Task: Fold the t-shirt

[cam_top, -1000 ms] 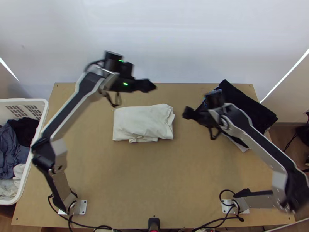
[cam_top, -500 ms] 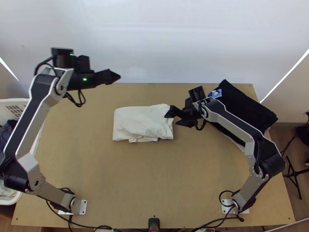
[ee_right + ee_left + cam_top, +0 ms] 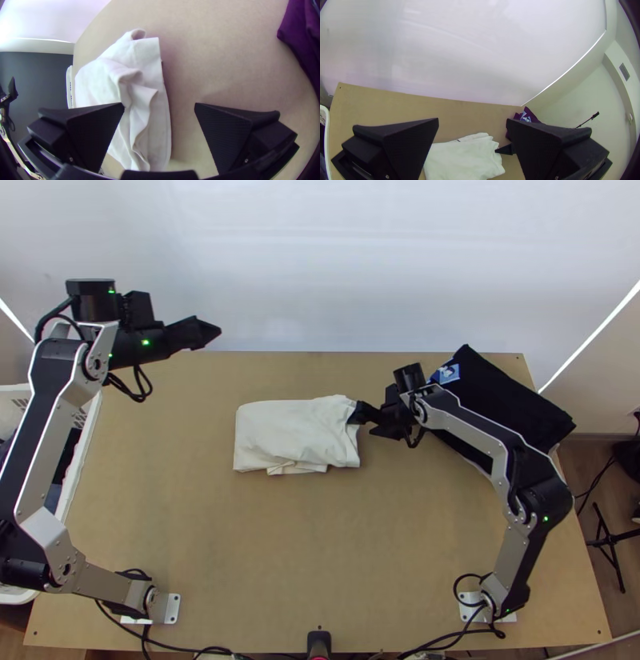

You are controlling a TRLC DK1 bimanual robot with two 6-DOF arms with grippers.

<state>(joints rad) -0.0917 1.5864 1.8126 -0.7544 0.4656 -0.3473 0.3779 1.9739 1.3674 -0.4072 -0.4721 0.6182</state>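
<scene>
A white t-shirt (image 3: 292,434) lies folded into a compact rectangle mid-table, its layered right edge somewhat rumpled. At that right edge is my right gripper (image 3: 364,420), one finger over the cloth; in the right wrist view my right gripper (image 3: 159,106) stands open, the shirt's edge (image 3: 146,123) between its fingers but not gripped. My left gripper (image 3: 218,334) is raised beyond the table's far left edge, away from the shirt; in the left wrist view my left gripper (image 3: 472,121) is open with nothing held.
A pile of dark folded cloth (image 3: 504,408) lies at the table's far right corner. A white laundry basket (image 3: 70,476) with clothes stands off the left side, partly under the left arm. A white wall (image 3: 320,268) rises behind the table.
My left gripper has moved left, away from above the shirt. My right gripper has come left to the shirt's right edge. The shirt lies as before.
</scene>
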